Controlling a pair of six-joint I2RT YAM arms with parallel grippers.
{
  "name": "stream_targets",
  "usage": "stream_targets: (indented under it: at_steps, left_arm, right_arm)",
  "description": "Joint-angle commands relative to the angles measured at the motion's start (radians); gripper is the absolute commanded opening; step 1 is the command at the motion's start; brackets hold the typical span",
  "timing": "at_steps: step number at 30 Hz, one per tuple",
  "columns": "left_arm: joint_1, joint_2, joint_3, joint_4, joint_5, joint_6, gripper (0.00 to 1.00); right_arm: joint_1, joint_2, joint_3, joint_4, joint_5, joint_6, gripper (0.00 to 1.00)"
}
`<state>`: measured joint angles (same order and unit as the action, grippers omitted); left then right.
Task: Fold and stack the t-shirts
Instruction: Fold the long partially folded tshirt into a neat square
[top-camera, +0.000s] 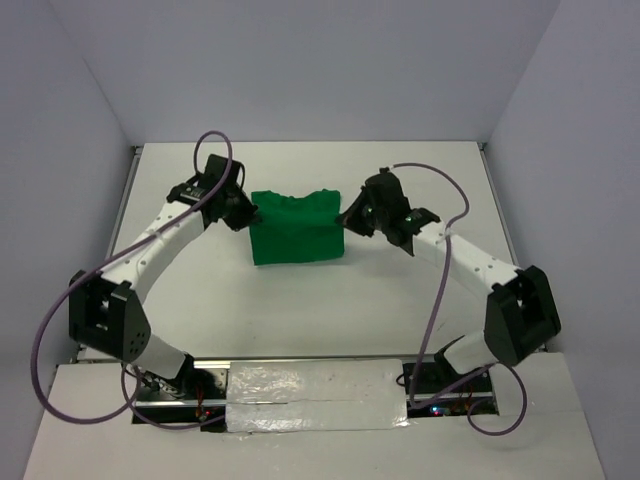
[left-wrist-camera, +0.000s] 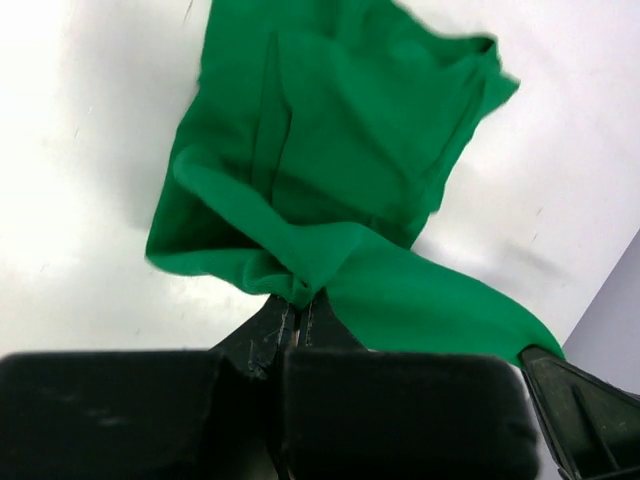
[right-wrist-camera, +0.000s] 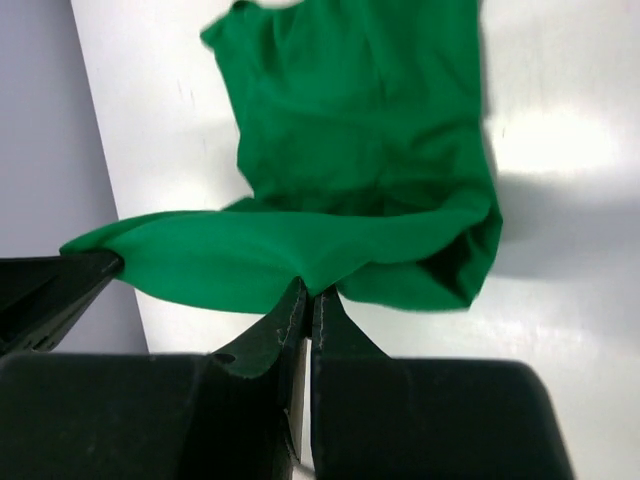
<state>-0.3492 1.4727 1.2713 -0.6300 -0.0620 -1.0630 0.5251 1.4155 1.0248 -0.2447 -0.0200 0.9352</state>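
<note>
My left pincer is clamped tight on the t-shirt, over the table a little left of its middle. From my left wrist I see the fingertips pressed together with a bunched fold of the green cloth caught between them. My right pincer is over the table a little right of its middle, and it too is closed on the shirt. My right wrist shows a pleat of cloth pinched at the tips. The shirt is doubled into a rough rectangle at the table's middle, nearer the table's far edge than its near one. The shirt is strung between my two grips, and I cannot tell whether the shirt's near edge touches the table
</note>
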Motion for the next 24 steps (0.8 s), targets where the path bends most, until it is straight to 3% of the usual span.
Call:
stream_targets:
  at_steps: [1, 17, 19, 21, 22, 24]
  left_arm:
    - [0.033, 0.07, 0.103, 0.019, 0.001, 0.063, 0.0]
    - [0.13, 0.473, 0.397, 0.078, 0.082, 0.1, 0.0]
    - [0.133, 0.532, 0.485, 0.07, 0.077, 0.112, 0.0]
    - [0.142, 0.619, 0.545, 0.075, 0.091, 0.124, 0.1]
    - [0.144, 0.682, 0.615, 0.073, 0.108, 0.139, 0.29]
    - [0.151, 0.75, 0.716, 0.017, 0.097, 0.141, 0.46]
  right_arm:
    - [-0.048, 0.089, 0.102, 0.008, 0.025, -0.059, 0.0]
    - [-0.125, 0.456, 0.431, -0.004, -0.077, -0.069, 0.0]
    - [-0.132, 0.5, 0.506, -0.022, -0.083, -0.062, 0.06]
    - [-0.148, 0.565, 0.552, -0.027, -0.096, -0.053, 0.24]
    - [-0.152, 0.589, 0.607, -0.036, -0.104, -0.05, 0.37]
    - [-0.169, 0.652, 0.667, -0.054, -0.124, -0.05, 0.73]
